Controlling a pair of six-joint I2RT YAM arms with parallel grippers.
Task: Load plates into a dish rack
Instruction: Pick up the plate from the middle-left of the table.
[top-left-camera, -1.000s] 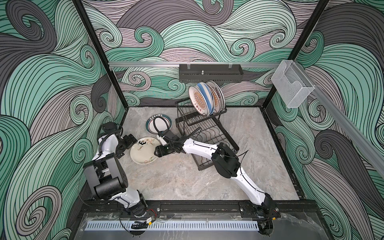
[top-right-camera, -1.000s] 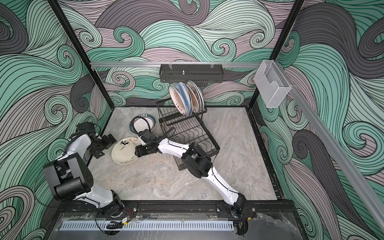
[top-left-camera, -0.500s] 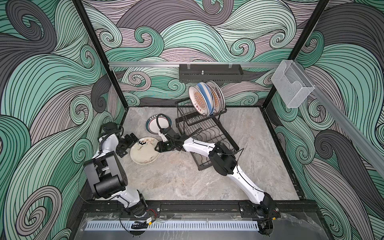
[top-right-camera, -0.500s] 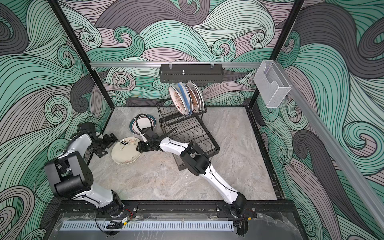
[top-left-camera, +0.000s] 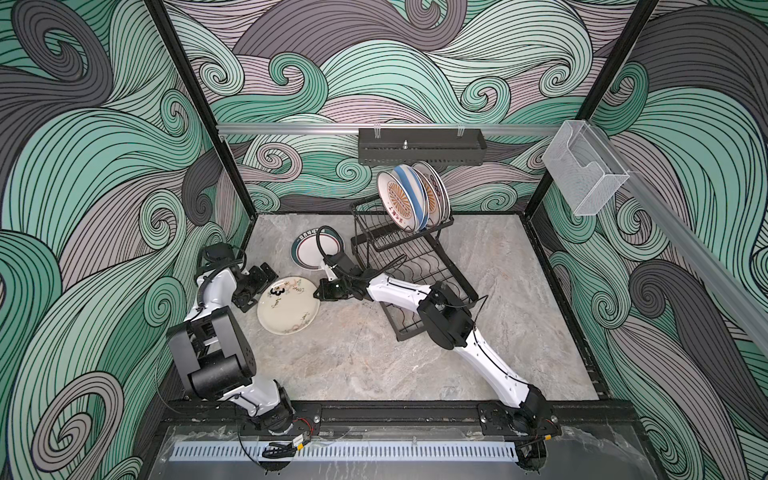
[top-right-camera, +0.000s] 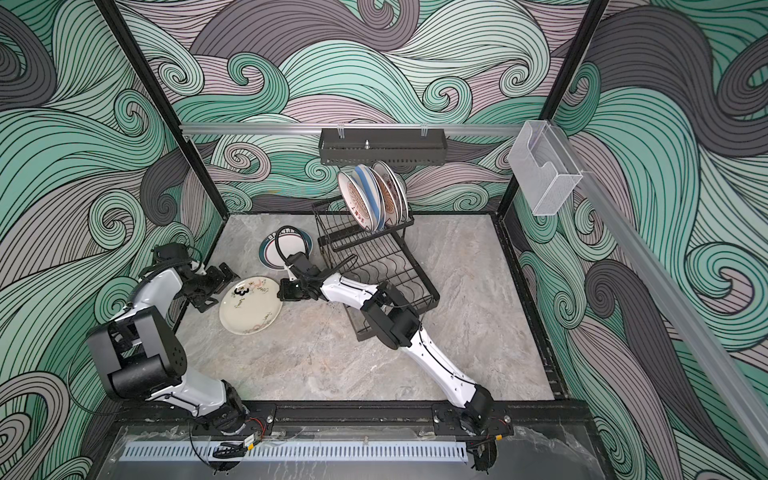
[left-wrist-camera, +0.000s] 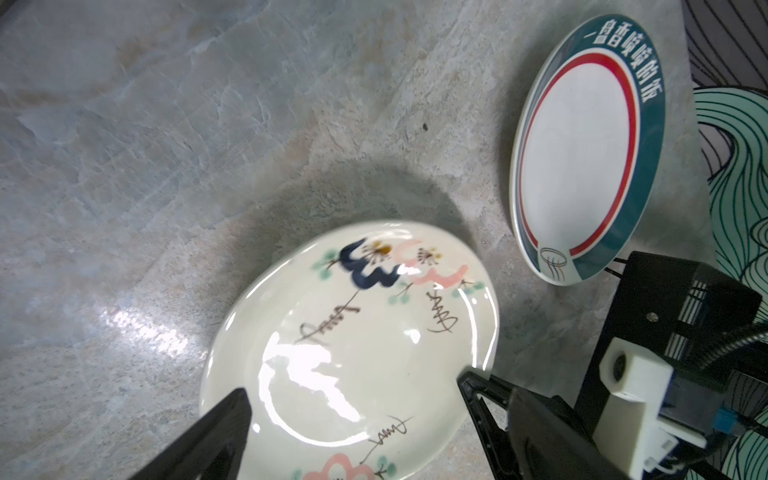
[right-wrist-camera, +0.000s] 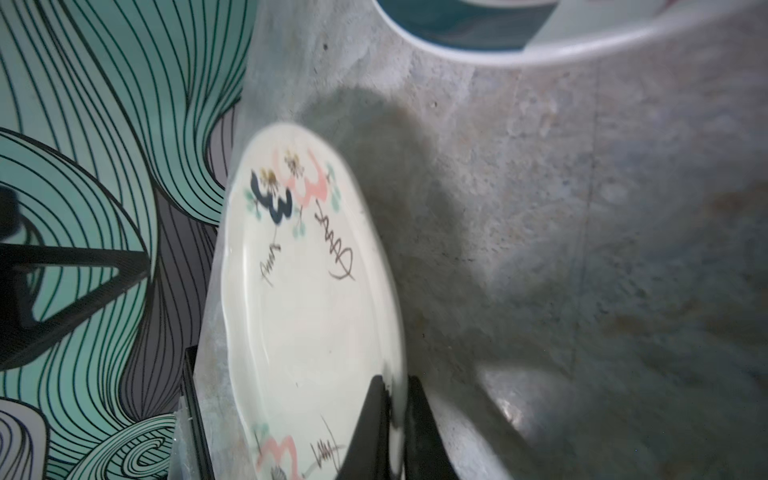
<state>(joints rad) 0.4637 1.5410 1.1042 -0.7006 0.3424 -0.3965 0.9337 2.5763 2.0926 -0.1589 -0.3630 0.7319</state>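
A cream plate with painted flowers lies on the stone table between both arms. My right gripper is shut on its right rim, one finger above and one below. My left gripper stands open at the plate's left edge, its jaws wide apart. A teal-rimmed white plate lies flat behind them. The black wire dish rack holds several upright plates in its upper tier.
My right arm reaches across the rack's lower grid. A black perforated shelf hangs on the back wall and a clear plastic box on the right rail. The left wall is close behind my left gripper.
My right gripper has closed onto the cream plate's right rim. The left gripper has stayed open beside the plate, and the plate has hardly shifted.
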